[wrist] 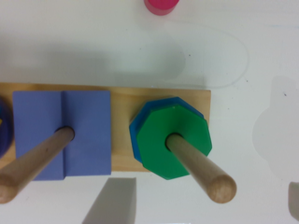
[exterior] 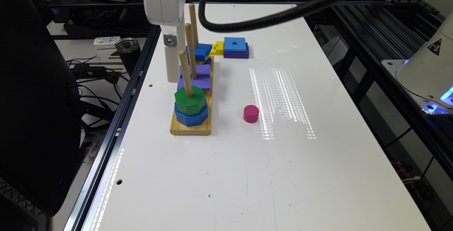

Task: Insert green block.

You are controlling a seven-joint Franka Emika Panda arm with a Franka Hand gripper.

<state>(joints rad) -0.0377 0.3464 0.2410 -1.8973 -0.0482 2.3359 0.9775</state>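
Note:
The green block (exterior: 190, 100) (wrist: 175, 142) sits threaded on the nearest wooden peg (exterior: 185, 73) (wrist: 201, 170), resting flat on a blue octagon (exterior: 191, 117) (wrist: 136, 128) on the wooden base (exterior: 191, 129) (wrist: 122, 95). My gripper (exterior: 174, 71) (wrist: 203, 203) hangs just above and beside that peg, toward the exterior view's left. It is open; in the wrist view its fingertips (wrist: 112, 203) stand wide apart, touching nothing, with the peg's top between them.
Purple square blocks (exterior: 196, 77) (wrist: 63, 133) fill the middle peg, and blue blocks (exterior: 200, 52) the far one. A pink cylinder (exterior: 251, 113) (wrist: 161, 5) stands right of the base. Blue, purple and yellow blocks (exterior: 235, 48) lie behind. The table edge (exterior: 116, 131) runs close on the left.

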